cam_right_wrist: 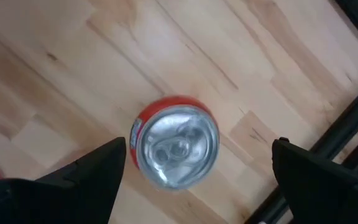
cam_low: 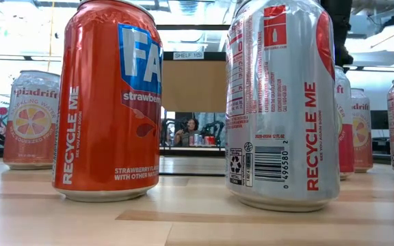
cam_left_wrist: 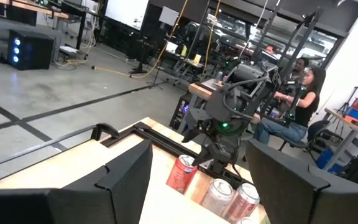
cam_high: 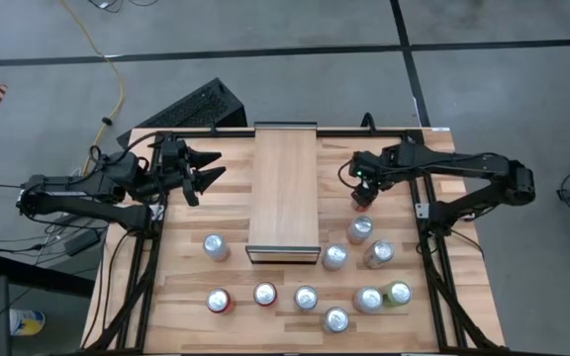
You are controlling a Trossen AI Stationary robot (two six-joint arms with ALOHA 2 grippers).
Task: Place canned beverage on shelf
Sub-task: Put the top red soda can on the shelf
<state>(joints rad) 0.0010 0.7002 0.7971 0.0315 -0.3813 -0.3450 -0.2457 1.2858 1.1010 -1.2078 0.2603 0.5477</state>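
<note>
Cans are all on the table (cam_high: 176, 297) so far; your shelf (cam_high: 285, 188) at the middle is bare, so nothing is placed yet. You have the right hand (cam_high: 362, 193) poised over a red can (cam_high: 361, 202), right of the shelf at the far end of the cluster, fingers spread wide around it, not closed. Your left hand (cam_high: 209, 168) waits open at far left, empty.
</note>
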